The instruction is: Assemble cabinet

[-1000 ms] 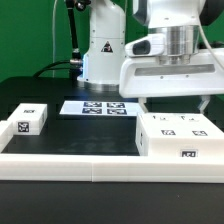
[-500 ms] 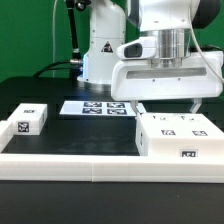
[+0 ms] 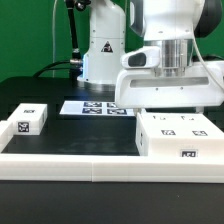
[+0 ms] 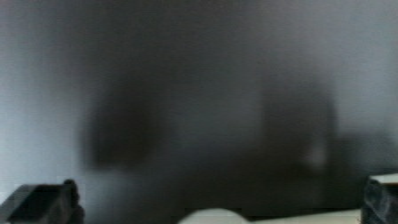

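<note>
Black fingertips (image 4: pixel 39 205) sit at the two far corners of the wrist view with nothing between them, so the gripper (image 4: pixel 210 204) is spread wide and carries nothing. In the exterior view it hangs just behind the cabinet (image 3: pixel 180 135), which rests on the dark table (image 3: pixel 30 95) at the exterior view's right, right behind the long white rail (image 3: pixel 70 165). The likely trouble is a descent that lands off line: one finger could meet the tagged top face instead of passing beside a wall, and the box would be shoved against the rail or tipped. The box may also be too broad for the spread jaws, in my judgement. A small white block (image 3: pixel 28 120) lies well apart at the exterior view's left, and the marker board (image 3: pixel 98 107) lies flat between them, further back. The fingers are hard to make out under the broad white hand in the exterior view, and the cabinet's far side is cut off by the frame. The wrist view is smeared grey; a pale patch at its edge cannot be identified
</note>
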Available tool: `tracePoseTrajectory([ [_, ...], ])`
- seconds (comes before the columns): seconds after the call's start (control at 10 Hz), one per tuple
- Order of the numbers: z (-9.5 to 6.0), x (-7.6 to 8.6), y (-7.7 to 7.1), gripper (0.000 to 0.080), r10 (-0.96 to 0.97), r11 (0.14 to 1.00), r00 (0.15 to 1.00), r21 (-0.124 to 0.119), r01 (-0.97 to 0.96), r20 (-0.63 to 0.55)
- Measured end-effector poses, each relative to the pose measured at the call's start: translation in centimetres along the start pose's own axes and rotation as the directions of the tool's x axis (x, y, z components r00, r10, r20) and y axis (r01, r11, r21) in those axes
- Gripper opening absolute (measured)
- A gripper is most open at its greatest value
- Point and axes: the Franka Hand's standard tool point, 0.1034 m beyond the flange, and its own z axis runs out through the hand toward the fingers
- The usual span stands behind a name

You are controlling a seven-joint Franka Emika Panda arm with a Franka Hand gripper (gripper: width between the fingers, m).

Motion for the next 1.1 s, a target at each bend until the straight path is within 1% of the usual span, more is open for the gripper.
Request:
tracePoseTrajectory([
  [0.1,0.41,0.24,0.96,0.0797,0.002,1.0,1.0,-0.005,-0.002,0.001],
  [0.6,0.53,0.35,0.82,0.0797,0.0,1.0,1.0,-0.004,0.0,-0.008],
  [0.8,0.53,0.34,0.51,0.0797,-0.006,1.0,1.0,-0.003,0.006,-0.009],
  [1.1,0.62,0.6,0.74,0.0797,-0.003,1.0,1.0,-0.004,0.003,-0.024],
])
